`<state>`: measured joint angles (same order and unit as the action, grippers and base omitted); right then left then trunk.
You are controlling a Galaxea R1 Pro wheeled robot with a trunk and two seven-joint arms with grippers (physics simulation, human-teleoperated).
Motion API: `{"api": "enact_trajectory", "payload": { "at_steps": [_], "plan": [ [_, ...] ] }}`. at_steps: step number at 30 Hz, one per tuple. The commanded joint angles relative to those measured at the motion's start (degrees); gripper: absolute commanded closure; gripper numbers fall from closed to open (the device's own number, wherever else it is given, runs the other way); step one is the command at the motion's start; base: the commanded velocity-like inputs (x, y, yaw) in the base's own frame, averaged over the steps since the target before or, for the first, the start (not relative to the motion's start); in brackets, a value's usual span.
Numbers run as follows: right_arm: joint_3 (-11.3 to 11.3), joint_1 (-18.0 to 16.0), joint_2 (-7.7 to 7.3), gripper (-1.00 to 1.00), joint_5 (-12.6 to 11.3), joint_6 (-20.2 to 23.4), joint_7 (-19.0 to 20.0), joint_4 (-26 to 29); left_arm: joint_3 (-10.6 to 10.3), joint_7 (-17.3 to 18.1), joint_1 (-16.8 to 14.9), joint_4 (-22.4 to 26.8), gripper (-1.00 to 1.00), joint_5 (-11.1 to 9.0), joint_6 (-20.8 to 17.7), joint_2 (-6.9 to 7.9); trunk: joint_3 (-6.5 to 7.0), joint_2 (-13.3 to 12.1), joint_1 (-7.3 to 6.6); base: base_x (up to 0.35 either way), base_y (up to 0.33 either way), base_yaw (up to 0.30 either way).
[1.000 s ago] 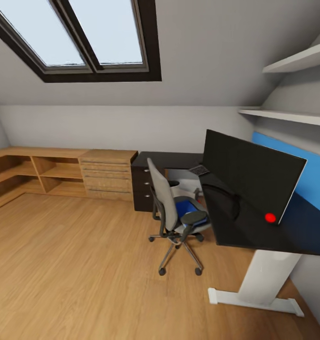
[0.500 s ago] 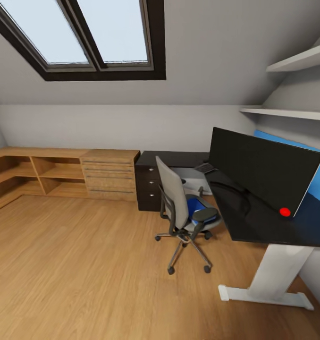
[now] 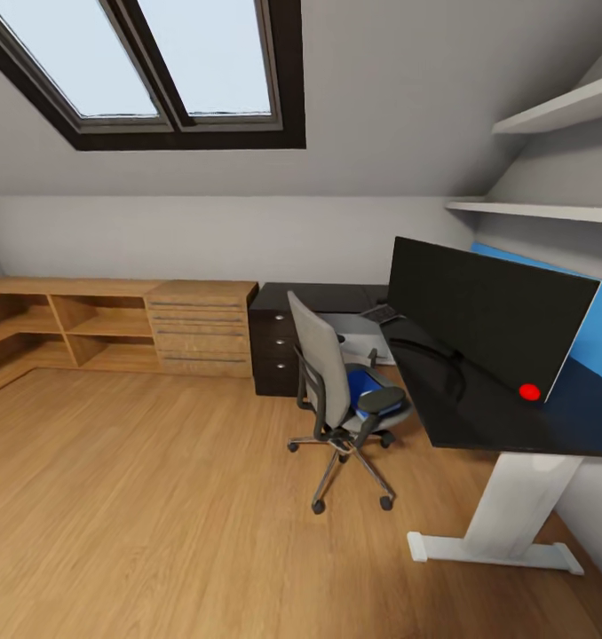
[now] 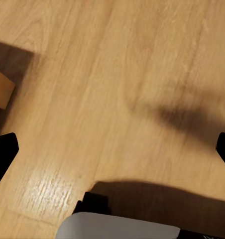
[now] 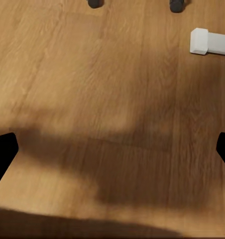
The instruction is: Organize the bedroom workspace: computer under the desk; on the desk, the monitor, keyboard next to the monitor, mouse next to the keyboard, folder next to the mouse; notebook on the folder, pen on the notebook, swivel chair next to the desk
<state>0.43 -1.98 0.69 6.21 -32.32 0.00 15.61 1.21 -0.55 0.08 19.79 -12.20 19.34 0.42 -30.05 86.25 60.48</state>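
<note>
The left hand [image 4: 112,149] is spread wide, its dark fingertips at the frame's two sides, holding nothing above bare wood floor [image 4: 117,74]. The right hand [image 5: 112,149] is likewise wide open and empty over the floor; two chair casters and the end of a white counter foot [image 5: 211,42] lie ahead of it.

In the head view the chair [image 3: 341,390] stands just beside the black counter [image 3: 487,417], its back toward the camera, with the blue folder [image 3: 365,384] on its seat. The monitor [image 3: 487,315] stands on the counter; the keyboard [image 3: 381,312] lies beyond it, near the corner. A grey box, apparently the computer [image 3: 354,335], sits under the counter behind the chair. Open floor stretches left toward the wooden shelf unit [image 3: 114,328].
</note>
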Motion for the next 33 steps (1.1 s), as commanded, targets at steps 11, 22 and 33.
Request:
{"api": "enact_trajectory", "payload": {
  "at_steps": [11, 22, 33],
  "plan": [
    [-0.2, 0.0, -0.09, -1.0, 0.2, -0.5, 0.0, 0.0, 0.0, 0.5, 0.0, 0.4, -1.0, -0.3, -0.2, 0.79, -2.03, 4.5, 2.42, 0.0, 0.0, 0.0],
    [-0.3, 0.0, -0.08, -1.0, 0.2, -0.5, 0.0, 0.1, 0.0, 0.3, 0.0, 1.0, -1.0, -0.4, -0.2, 0.82, -4.0, 8.9, 4.84, 0.0, 0.0, 0.0],
    [-0.3, 0.0, 0.01, -1.0, 0.1, -0.6, 0.0, 0.0, -0.1, 0.1, 0.0, 1.2, -1.0, -0.3, 0.2, 0.9, -5.98, 13.3, 7.25, 0.0, 0.0, 0.0]
  ]
}}
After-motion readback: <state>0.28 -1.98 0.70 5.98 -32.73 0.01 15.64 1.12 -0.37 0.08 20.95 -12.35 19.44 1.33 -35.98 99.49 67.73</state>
